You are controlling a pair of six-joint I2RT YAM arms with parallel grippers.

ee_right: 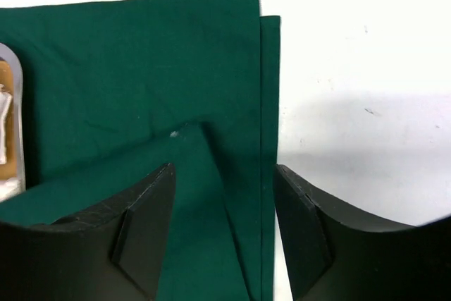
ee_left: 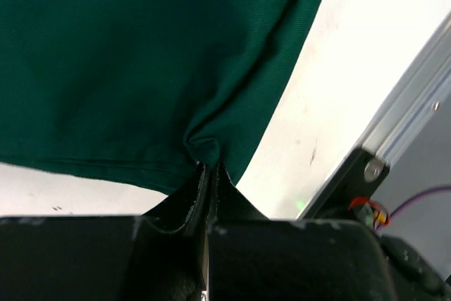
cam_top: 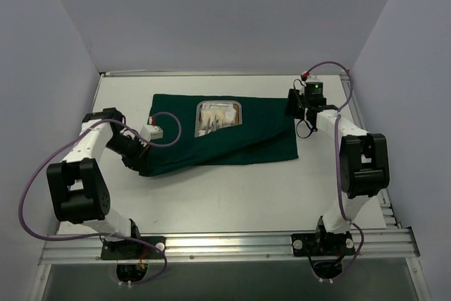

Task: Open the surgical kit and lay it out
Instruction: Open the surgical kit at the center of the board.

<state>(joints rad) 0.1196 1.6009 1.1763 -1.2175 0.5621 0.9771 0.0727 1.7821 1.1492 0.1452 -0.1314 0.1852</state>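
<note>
Dark green drape [cam_top: 261,132]: lies mid-tabletop [cam_top: 211,195], partly unfolded, with the steel tray [cam_top: 241,114] exposed at its centre. Left end effector [ee_left: 210,174]: pinched tight on the drape's near-left corner, probably to draw that fold outward. Right end effector [ee_right: 224,195]: fingers apart over the drape's right edge, gripping nothing.

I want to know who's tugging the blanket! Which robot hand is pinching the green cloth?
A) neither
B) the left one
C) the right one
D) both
B: the left gripper is shut on a bunched fold of the cloth, while the right gripper is open, its fingers apart with nothing pinched.
</note>
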